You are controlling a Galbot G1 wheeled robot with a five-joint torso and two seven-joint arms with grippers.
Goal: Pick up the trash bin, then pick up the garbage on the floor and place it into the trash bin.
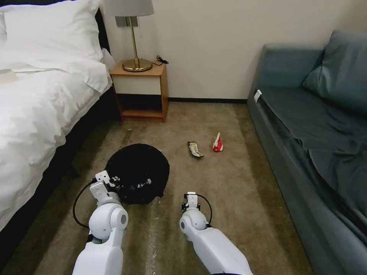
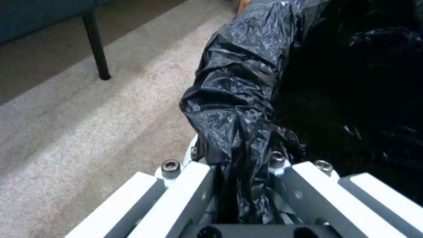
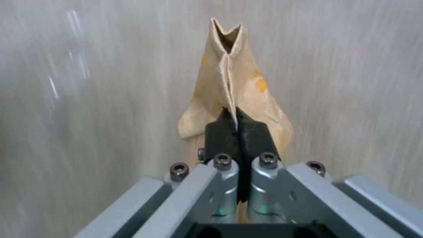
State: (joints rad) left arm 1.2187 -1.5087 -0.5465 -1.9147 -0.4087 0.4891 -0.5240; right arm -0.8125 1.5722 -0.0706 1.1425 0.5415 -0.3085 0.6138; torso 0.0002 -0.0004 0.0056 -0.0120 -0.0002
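The trash bin (image 1: 138, 172), lined with a black bag, sits low in front of me, left of centre. My left gripper (image 1: 116, 180) is shut on its near rim; the left wrist view shows the black liner (image 2: 238, 99) bunched between the jaws of the left gripper (image 2: 244, 165). My right gripper (image 1: 191, 199) points down over the carpet to the bin's right. In the right wrist view the right gripper (image 3: 238, 125) is shut on a crumpled tan paper bag (image 3: 233, 82). A flat dark snack wrapper (image 1: 195, 149) and a red-and-white wrapper (image 1: 218, 143) lie on the carpet farther ahead.
A white bed (image 1: 42, 107) runs along the left and a blue-grey sofa (image 1: 306, 133) along the right. A wooden nightstand (image 1: 141, 91) with a brass lamp (image 1: 135, 46) stands at the far wall. Carpet (image 1: 229, 183) lies open between them. A dark furniture leg (image 2: 97, 46) stands near the bin.
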